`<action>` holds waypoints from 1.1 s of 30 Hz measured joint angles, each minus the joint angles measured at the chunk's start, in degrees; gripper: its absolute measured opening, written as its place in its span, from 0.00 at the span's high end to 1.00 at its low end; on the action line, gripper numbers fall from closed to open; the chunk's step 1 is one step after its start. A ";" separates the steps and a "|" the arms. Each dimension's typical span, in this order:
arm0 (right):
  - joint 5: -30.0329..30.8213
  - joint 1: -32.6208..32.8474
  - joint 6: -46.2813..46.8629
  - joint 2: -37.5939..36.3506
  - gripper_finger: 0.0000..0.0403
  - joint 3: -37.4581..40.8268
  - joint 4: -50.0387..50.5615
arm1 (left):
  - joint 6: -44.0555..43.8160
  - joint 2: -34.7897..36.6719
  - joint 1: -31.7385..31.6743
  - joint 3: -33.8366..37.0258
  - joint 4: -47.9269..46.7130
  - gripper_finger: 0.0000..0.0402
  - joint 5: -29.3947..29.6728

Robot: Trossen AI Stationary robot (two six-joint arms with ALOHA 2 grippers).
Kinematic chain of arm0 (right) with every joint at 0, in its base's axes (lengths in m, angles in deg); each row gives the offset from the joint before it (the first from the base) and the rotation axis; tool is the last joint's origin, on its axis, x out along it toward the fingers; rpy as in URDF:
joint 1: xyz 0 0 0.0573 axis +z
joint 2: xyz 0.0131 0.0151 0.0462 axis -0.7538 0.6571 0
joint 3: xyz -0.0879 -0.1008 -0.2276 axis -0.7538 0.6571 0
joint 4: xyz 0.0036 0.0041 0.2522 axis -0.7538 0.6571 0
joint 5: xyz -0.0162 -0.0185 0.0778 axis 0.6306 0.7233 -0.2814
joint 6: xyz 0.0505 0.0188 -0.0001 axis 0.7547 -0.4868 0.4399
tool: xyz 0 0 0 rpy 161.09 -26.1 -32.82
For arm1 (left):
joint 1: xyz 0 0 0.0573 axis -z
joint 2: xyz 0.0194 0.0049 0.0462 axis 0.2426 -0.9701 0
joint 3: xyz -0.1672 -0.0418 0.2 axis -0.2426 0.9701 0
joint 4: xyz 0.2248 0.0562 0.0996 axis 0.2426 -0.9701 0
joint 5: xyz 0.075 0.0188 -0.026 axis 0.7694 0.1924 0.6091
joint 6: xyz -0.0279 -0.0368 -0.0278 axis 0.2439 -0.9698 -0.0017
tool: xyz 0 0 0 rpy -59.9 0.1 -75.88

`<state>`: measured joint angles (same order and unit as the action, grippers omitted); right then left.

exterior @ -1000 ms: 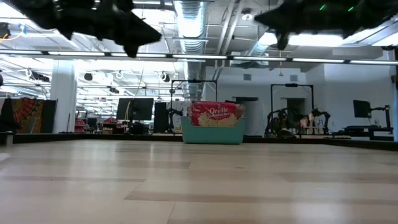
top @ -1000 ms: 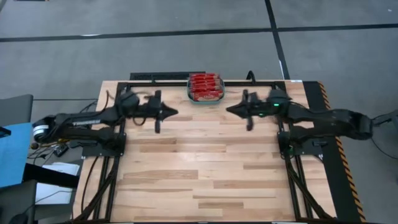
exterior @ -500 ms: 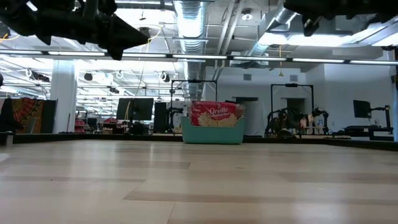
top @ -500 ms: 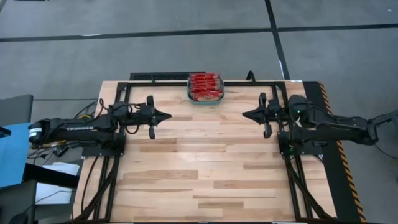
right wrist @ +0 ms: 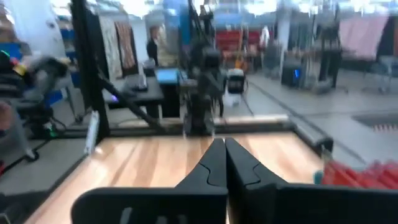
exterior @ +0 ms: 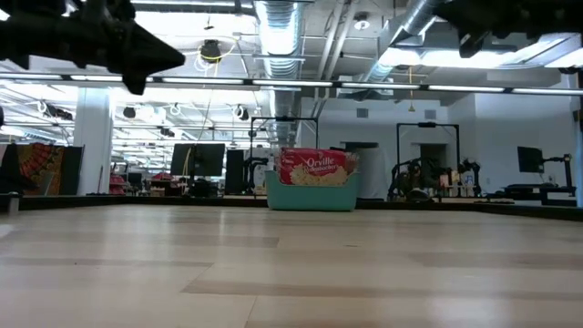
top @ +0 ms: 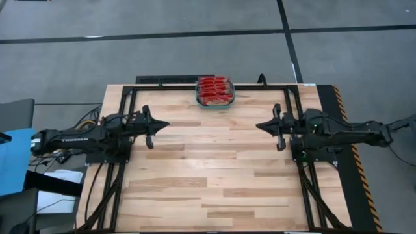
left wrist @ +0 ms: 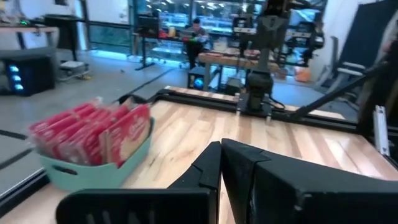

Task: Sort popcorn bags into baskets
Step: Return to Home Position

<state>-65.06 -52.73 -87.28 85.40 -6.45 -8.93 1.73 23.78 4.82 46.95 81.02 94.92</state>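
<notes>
The left end effector [top: 162, 124] and the right end effector [top: 259, 125], both clenched on nothing, have drawn back toward their own sides of the counter [top: 208, 175], well apart from the basket [top: 214, 105]. The popcorn bags [top: 214, 90] stand packed inside it at the far edge. None lies loose, so the sorting looks finished.

Black metal frame [top: 166, 80] on pale wooden table [top: 208, 175], grey floor [top: 162, 19] around.

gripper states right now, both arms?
Left gripper: shut, holding nothing.
Right gripper: shut, holding nothing.
</notes>
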 joint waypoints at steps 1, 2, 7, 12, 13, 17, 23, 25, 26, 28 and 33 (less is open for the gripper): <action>-0.02 0.16 -0.32 -1.13 0.99 0.58 -0.81 | 0.12 1.49 0.90 0.48 -0.86 1.00 1.61; -0.10 0.40 -0.45 -2.02 0.99 1.54 -2.73 | 0.35 2.57 1.71 1.27 -0.83 1.00 3.22; -0.40 1.90 -0.57 -2.78 0.98 7.97 -12.25 | -0.24 5.42 4.18 6.99 1.87 1.00 6.19; -0.50 1.99 0.33 -3.13 0.99 9.12 -11.72 | 0.96 7.93 4.73 8.99 1.45 1.00 6.04; -0.50 1.99 0.32 -3.11 0.99 9.13 -11.19 | 1.71 8.53 4.71 9.00 0.66 1.00 5.70; -0.50 1.90 -0.31 -4.04 0.98 9.14 -6.99 | 3.48 11.96 4.73 9.00 -1.44 1.00 2.85; -0.54 1.82 0.52 -6.50 0.98 13.08 -10.86 | 3.53 18.47 4.73 10.37 -6.46 1.00 2.99; -0.55 1.82 1.42 -7.38 0.98 14.05 -11.45 | 3.27 20.89 4.73 11.15 -6.78 1.00 3.29; -0.55 1.82 1.77 -7.79 0.99 14.58 -11.60 | 3.33 21.90 4.71 11.14 -7.94 1.00 3.39; -0.55 1.90 1.96 -8.61 0.99 15.84 -12.71 | 3.40 23.43 4.71 11.17 -9.93 1.00 3.59; -0.57 1.92 2.34 -12.06 0.98 20.73 -15.12 | 3.62 25.38 4.71 11.19 -14.87 1.00 7.22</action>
<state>-65.63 -50.81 -84.93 73.33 14.28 -24.04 5.35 49.16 9.53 58.14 66.16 102.14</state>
